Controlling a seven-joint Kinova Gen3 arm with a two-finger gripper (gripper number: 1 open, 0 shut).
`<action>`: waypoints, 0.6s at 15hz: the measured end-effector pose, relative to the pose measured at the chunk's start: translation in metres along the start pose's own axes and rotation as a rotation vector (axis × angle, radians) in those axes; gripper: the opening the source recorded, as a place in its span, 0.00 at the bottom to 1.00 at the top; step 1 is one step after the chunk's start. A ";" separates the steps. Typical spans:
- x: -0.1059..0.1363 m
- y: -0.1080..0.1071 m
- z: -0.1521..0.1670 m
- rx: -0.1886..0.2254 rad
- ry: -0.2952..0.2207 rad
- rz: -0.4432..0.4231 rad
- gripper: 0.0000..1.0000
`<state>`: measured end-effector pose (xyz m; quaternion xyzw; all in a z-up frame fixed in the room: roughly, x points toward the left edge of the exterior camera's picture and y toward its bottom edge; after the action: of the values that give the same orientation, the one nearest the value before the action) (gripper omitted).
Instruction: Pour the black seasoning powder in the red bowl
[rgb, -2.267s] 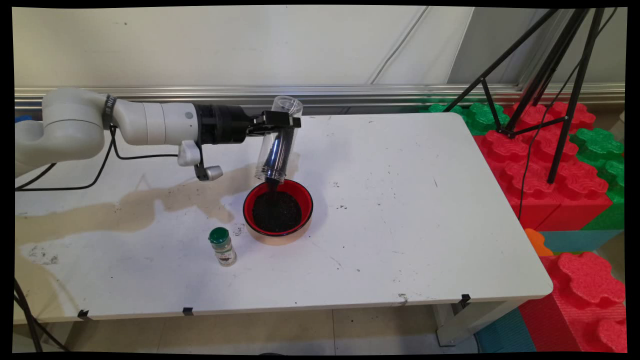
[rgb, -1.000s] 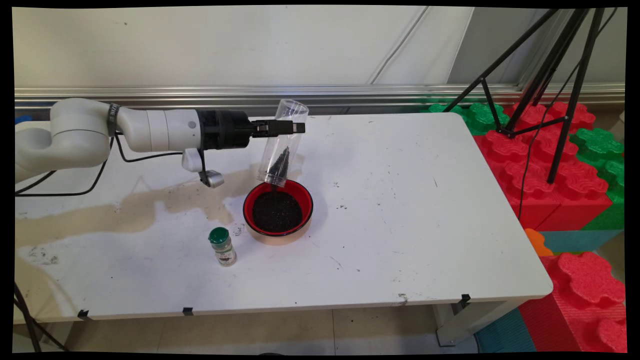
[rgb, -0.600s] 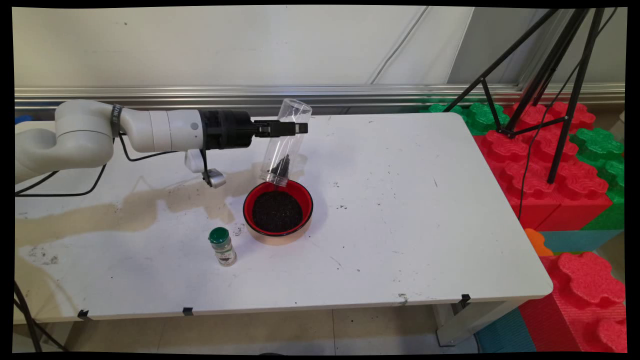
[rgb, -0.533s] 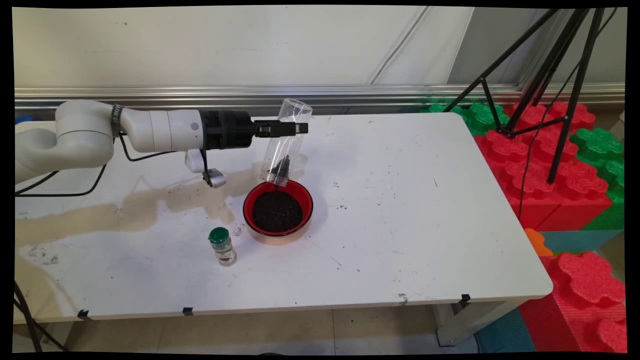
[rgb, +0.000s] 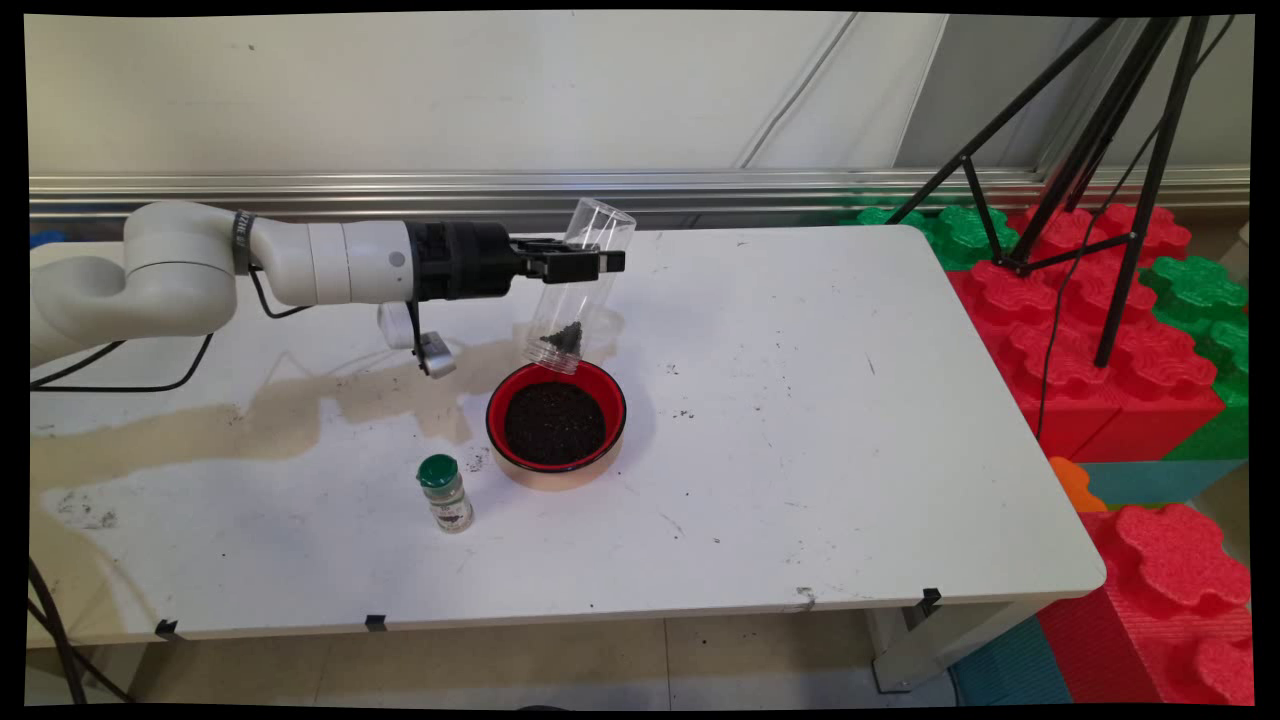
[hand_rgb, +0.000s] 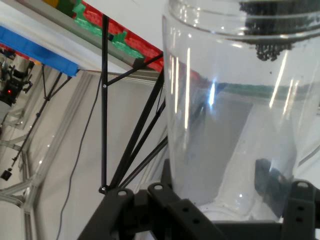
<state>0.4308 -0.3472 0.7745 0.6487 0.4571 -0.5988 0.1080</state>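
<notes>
Here, in the main view, the gripper (rgb: 590, 262) is clamped on a clear plastic jar (rgb: 578, 290), held upside down and tilted, its open mouth just above the far rim of a red bowl (rgb: 556, 422). A small clump of dark granules (rgb: 566, 338) sits near the jar's mouth; the bowl is full of the same dark material. A small spice bottle with a green cap (rgb: 444, 492) stands upright just left of the bowl, apart from it, on the white table (rgb: 850, 420). A black tripod (rgb: 1090, 150) stands past the table's right end, over red and green foam blocks (rgb: 1150, 380).

In the hand view, the jar (hand_rgb: 235, 115) fills the frame between the 2 fingers (hand_rgb: 300, 210), with granules (hand_rgb: 270, 47) at the top.
</notes>
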 end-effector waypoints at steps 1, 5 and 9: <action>0.000 0.000 0.001 0.003 0.000 0.015 0.00; -0.001 0.000 0.003 0.015 -0.003 0.066 0.00; -0.002 -0.003 0.005 0.026 -0.009 0.111 0.00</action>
<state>0.4258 -0.3501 0.7766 0.6718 0.4121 -0.6006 0.1346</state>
